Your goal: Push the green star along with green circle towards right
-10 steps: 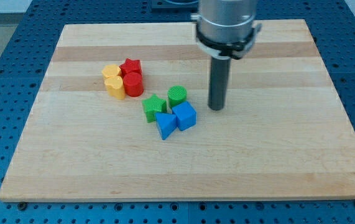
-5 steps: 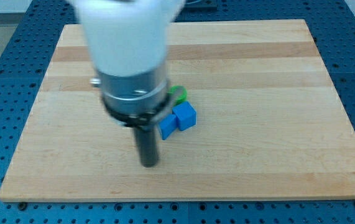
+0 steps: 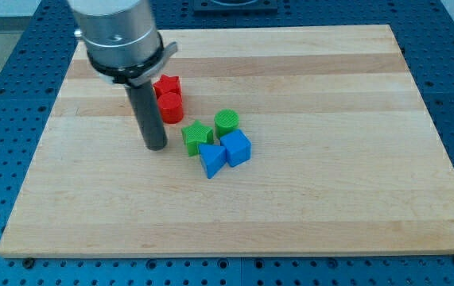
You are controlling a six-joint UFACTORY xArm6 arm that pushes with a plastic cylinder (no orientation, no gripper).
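The green star (image 3: 197, 137) sits near the board's middle. The green circle (image 3: 227, 121) is just to its upper right, close beside it. My tip (image 3: 156, 147) rests on the board to the left of the green star, a small gap apart from it. The rod rises up and left to the arm's silver collar (image 3: 121, 40).
A blue triangular block (image 3: 211, 160) and a blue cube (image 3: 236, 148) lie just below the green pair. A red star (image 3: 168, 85) and red cylinder (image 3: 172, 106) sit up and right of the rod. The yellow blocks are hidden behind the rod. The wooden board (image 3: 330, 199) lies on a blue perforated table.
My tip swung from right of the blocks, across the bottom of the view, to just left of the green star. The blocks have not moved.
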